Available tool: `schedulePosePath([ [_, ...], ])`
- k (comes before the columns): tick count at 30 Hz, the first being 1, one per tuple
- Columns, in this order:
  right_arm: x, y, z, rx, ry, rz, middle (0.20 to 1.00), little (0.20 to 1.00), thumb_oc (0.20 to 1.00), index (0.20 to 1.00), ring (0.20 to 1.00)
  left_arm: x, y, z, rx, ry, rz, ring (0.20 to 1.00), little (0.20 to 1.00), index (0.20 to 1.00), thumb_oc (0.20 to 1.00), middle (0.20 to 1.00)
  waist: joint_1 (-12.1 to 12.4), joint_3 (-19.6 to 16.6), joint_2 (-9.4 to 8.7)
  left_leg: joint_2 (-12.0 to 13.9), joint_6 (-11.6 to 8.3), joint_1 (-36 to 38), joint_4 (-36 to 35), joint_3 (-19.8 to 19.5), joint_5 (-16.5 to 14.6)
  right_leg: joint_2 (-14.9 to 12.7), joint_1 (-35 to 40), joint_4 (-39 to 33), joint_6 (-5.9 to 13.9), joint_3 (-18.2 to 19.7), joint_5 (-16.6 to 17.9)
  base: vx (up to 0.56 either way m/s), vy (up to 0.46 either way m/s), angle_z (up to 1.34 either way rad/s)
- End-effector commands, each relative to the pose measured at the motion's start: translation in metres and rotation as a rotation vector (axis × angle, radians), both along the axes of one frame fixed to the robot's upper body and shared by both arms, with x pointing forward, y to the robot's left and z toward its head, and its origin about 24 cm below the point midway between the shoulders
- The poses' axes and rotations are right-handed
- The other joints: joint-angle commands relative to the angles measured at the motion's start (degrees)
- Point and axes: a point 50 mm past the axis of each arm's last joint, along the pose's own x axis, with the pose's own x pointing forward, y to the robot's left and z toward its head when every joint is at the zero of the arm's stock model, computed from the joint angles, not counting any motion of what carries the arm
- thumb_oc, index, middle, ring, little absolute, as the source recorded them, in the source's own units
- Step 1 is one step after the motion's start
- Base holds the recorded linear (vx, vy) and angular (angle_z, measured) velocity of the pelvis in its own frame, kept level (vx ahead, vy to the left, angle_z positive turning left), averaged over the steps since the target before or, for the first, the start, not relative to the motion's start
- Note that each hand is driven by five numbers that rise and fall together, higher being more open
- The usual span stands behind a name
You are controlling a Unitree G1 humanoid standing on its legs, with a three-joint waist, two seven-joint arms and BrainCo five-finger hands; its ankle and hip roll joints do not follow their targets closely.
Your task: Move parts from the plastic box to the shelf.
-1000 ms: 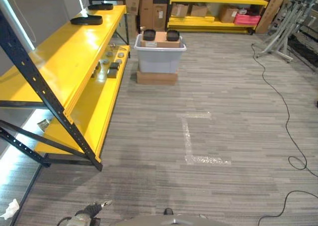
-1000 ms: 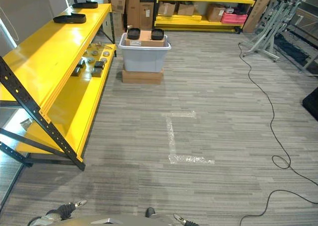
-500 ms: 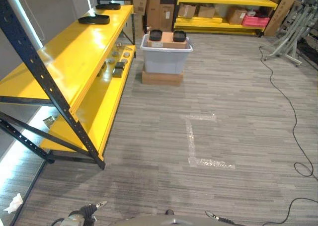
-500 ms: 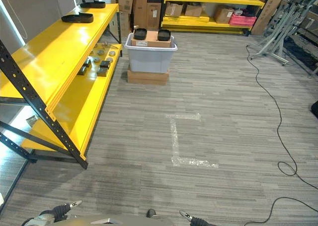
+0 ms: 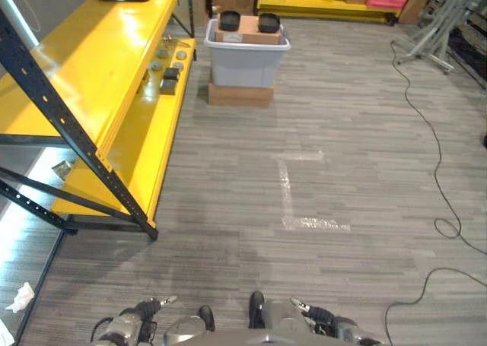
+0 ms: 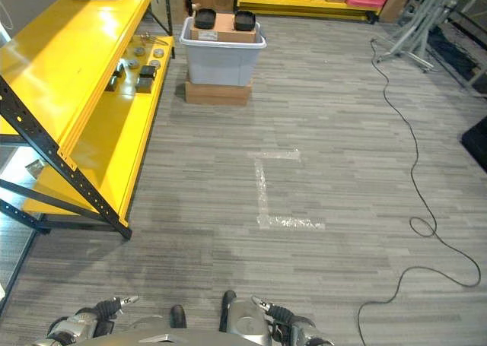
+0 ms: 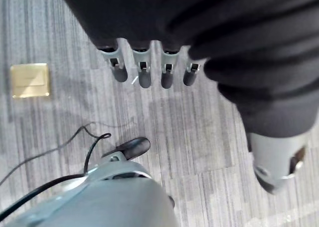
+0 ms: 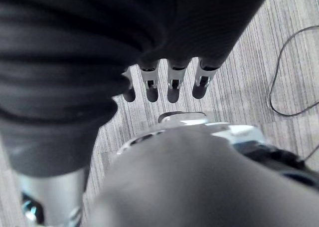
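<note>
Approach phase: plastic box (image 5: 246, 53) far ahead of left robot hand (image 7: 149, 70) and right robot hand (image 8: 169, 85), both relaxed, empty (nothing reachable yet); shelf (image 5: 91, 72) ahead-left.

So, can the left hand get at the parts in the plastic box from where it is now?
Probably not. The left hand hangs low at the robot's side, fingers straight and holding nothing, while the plastic box stands far ahead across open floor, beside the shelf. Nothing blocks the way; it is simply too far.
</note>
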Motion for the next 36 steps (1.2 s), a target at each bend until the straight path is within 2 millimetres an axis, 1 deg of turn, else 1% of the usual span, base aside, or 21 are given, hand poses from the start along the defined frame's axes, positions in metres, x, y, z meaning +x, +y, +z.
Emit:
schedulePosePath([
  [1,-0.011,-0.001,-0.004,-0.039,0.050,0.043,1.000,1.000,1.000,1.000,1.000,0.005,0.005,0.002,0.031,-0.018,0.012,1.000,1.000,1.000,1.000,1.000,-1.8,-0.3,-1.35,-1.4,1.15,-0.8,9.3,-2.1,-10.7,-1.9,2.2,-9.0,3.50,1.0,6.0,0.34,-0.164,-0.19],
  [6,-0.025,-0.007,-0.006,-0.059,0.101,0.043,1.000,1.000,1.000,1.000,1.000,0.010,0.006,0.004,0.029,-0.045,0.030,1.000,1.000,1.000,1.000,1.000,-4.3,-0.5,-1.41,-1.5,0.29,2.6,8.2,-4.0,-12.1,-0.9,-1.0,-12.8,3.64,3.0,7.2,0.27,-0.175,0.18],
  [7,-0.028,-0.009,-0.006,-0.065,0.108,0.035,1.000,1.000,1.000,1.000,1.000,0.011,0.005,0.004,0.023,-0.059,0.039,1.000,1.000,1.000,1.000,1.000,-4.6,-0.9,-1.05,-0.6,-0.41,3.5,8.4,-4.3,-12.3,-0.2,0.1,-13.2,2.20,2.5,4.9,0.31,-0.318,0.44],
  [9,-0.028,-0.012,-0.005,-0.076,0.118,0.056,1.000,1.000,1.000,1.000,1.000,0.010,0.003,0.004,0.009,-0.074,0.092,1.000,1.000,1.000,1.000,1.000,-4.6,-2.0,-0.65,0.5,-1.76,4.5,10.0,-5.1,-11.8,1.2,1.5,-14.0,0.30,2.2,3.0,0.26,-0.293,0.32],
  [10,-0.028,-0.013,-0.005,-0.079,0.120,0.070,1.000,1.000,1.000,1.000,1.000,0.010,0.002,0.003,-0.002,-0.074,0.109,1.000,1.000,1.000,1.000,1.000,-4.7,-2.3,-0.50,1.0,-2.30,4.5,11.4,-5.2,-10.7,1.8,2.0,-14.3,-0.34,2.2,2.5,0.22,-0.251,0.17],
  [12,-0.025,-0.018,-0.003,-0.097,0.108,0.092,1.000,1.000,1.000,1.000,1.000,0.009,-0.001,0.002,-0.032,-0.078,0.140,1.000,1.000,1.000,1.000,1.000,-4.4,-2.7,-0.42,2.7,-3.79,2.8,18.5,-5.0,-6.0,3.0,3.8,-15.6,-2.22,2.2,1.2,0.19,-0.235,0.22],
  [13,-0.022,-0.021,-0.002,-0.108,0.099,0.091,1.000,1.000,1.000,1.000,1.000,0.009,-0.003,0.002,-0.039,-0.083,0.143,1.000,1.000,1.000,1.000,1.000,-4.0,-2.5,-0.66,3.7,-4.53,0.2,25.1,-5.2,-3.6,3.4,5.1,-16.2,-3.12,2.5,0.7,0.20,-0.301,0.11],
  [14,-0.016,-0.025,0.001,-0.126,0.082,0.094,1.000,1.000,1.000,1.000,1.000,0.010,-0.005,0.002,-0.043,-0.093,0.141,1.000,1.000,1.000,1.000,1.000,-3.2,-2.1,-1.41,4.3,-5.39,-5.5,34.7,-5.8,-0.1,3.5,6.8,-17.2,-4.46,3.0,0.2,0.19,-0.292,-0.09],
  [16,-0.011,-0.032,0.004,-0.154,0.067,0.101,1.000,1.000,1.000,1.000,1.000,0.012,-0.008,0.003,-0.063,-0.100,0.137,1.000,1.000,1.000,1.000,1.000,-2.2,-1.3,-2.08,6.2,-6.00,-13.1,42.6,-5.7,2.3,3.9,9.2,-18.1,-6.03,3.2,-0.6,0.25,-0.251,-0.18],
  [17,-0.005,-0.040,0.008,-0.172,0.041,0.095,1.000,1.000,1.000,1.000,1.000,0.013,-0.013,0.002,-0.079,-0.098,0.093,1.000,1.000,1.000,1.000,1.000,-1.1,-0.5,-2.08,6.5,-5.16,-17.9,40.4,-4.6,0.9,4.2,11.8,-19.0,-6.22,3.3,-1.5,0.32,-0.147,-0.08],
  [18,-0.003,-0.040,0.009,-0.174,0.032,0.094,1.000,1.000,1.000,1.000,1.000,0.013,-0.014,0.002,-0.077,-0.095,0.082,1.000,1.000,1.000,1.000,1.000,-0.8,-0.4,-2.02,6.1,-5.05,-17.9,38.7,-4.3,0.6,4.2,12.3,-19.3,-6.07,3.4,-1.6,0.36,-0.021,-0.08],
  [20,0.005,-0.041,0.011,-0.174,-0.003,0.085,1.000,1.000,1.000,1.000,1.000,0.005,-0.015,-0.001,-0.065,-0.071,0.049,1.000,1.000,1.000,1.000,1.000,0.9,0.0,-1.48,2.8,-5.15,-17.5,26.3,-4.2,0.8,5.0,14.4,-20.8,-4.85,4.3,-2.1,0.32,0.079,-0.18],
  [22,0.011,-0.040,0.013,-0.167,-0.029,0.082,1.000,1.000,1.000,1.000,1.000,-0.007,-0.013,-0.004,-0.046,-0.042,0.025,1.000,1.000,1.000,1.000,1.000,2.8,0.4,-0.73,0.4,-6.02,-18.6,16.2,-6.8,3.4,6.5,16.1,-21.5,-4.23,5.8,-2.7,0.31,0.065,-0.25],
  [24,0.015,-0.039,0.014,-0.153,-0.048,0.084,1.000,1.000,1.000,1.000,1.000,-0.021,-0.008,-0.007,-0.012,-0.001,-0.030,1.000,1.000,1.000,1.000,1.000,5.0,0.8,-0.47,-0.7,-7.07,-21.1,12.4,-10.6,7.0,7.8,17.6,-21.9,-4.41,7.2,-3.5,0.33,0.072,-0.43],
  [26,0.017,-0.038,0.015,-0.141,-0.050,0.090,1.000,1.000,1.000,1.000,1.000,-0.026,0.000,-0.007,0.009,0.016,-0.029,1.000,1.000,1.000,1.000,1.000,5.7,-0.1,-1.25,-1.6,-5.36,-19.3,11.1,-9.7,2.5,7.1,17.9,-21.1,-4.07,7.1,-4.7,0.31,0.143,-0.44],
  [28,0.015,-0.034,0.013,-0.128,-0.042,0.091,1.000,1.000,1.000,1.000,1.000,-0.025,0.003,-0.006,0.007,0.016,-0.003,1.000,1.000,1.000,1.000,1.000,5.7,-1.0,-1.28,-2.1,-4.02,-17.9,10.6,-9.7,1.0,6.8,17.6,-19.3,-3.98,6.6,-6.0,0.28,0.192,-0.46],
  [29,0.012,-0.029,0.011,-0.117,-0.028,0.094,1.000,1.000,1.000,1.000,1.000,-0.019,0.005,-0.004,0.016,0.009,-0.002,1.000,1.000,1.000,1.000,1.000,5.5,-1.9,-1.15,-2.2,-2.63,-16.1,9.9,-9.6,-0.3,6.5,17.2,-16.1,-3.90,5.5,-7.9,0.31,0.207,-0.31],
  [31,0.008,-0.025,0.008,-0.106,-0.009,0.097,1.000,1.000,1.000,1.000,1.000,-0.013,0.006,-0.002,0.023,-0.007,-0.011,1.000,1.000,1.000,1.000,1.000,5.3,-2.4,-1.01,-2.3,-1.77,-14.8,9.4,-9.4,-0.9,6.1,16.3,-12.9,-3.64,4.3,-8.6,0.25,0.170,-0.01],
  [34,-0.002,-0.018,0.003,-0.089,0.027,0.105,1.000,1.000,1.000,1.000,1.000,0.003,0.006,0.002,0.012,-0.069,-0.001,1.000,1.000,1.000,1.000,1.000,4.6,-2.7,-0.05,-2.5,0.59,-12.5,8.9,-8.9,-2.7,3.4,11.7,2.4,-1.28,1.9,-4.7,0.22,0.169,-0.01],
  [35,-0.002,-0.018,0.003,-0.089,0.027,0.105,1.000,1.000,1.000,1.000,1.000,0.003,0.006,0.002,0.012,-0.069,-0.001,1.000,1.000,1.000,1.000,1.000,4.6,-2.7,-0.05,-2.5,0.59,-12.5,8.9,-8.9,-2.7,3.4,11.7,2.4,-1.28,1.9,-4.7,0.29,0.202,0.10],
  [36,-0.007,-0.013,0.000,-0.077,0.038,0.099,1.000,1.000,1.000,1.000,1.000,0.016,0.004,0.006,0.025,-0.096,-0.018,1.000,1.000,1.000,1.000,1.000,3.7,-2.1,0.95,-2.2,1.66,-9.8,8.3,-8.9,-3.9,1.1,6.0,11.1,-0.17,1.3,-1.4,0.24,0.143,0.15],
])
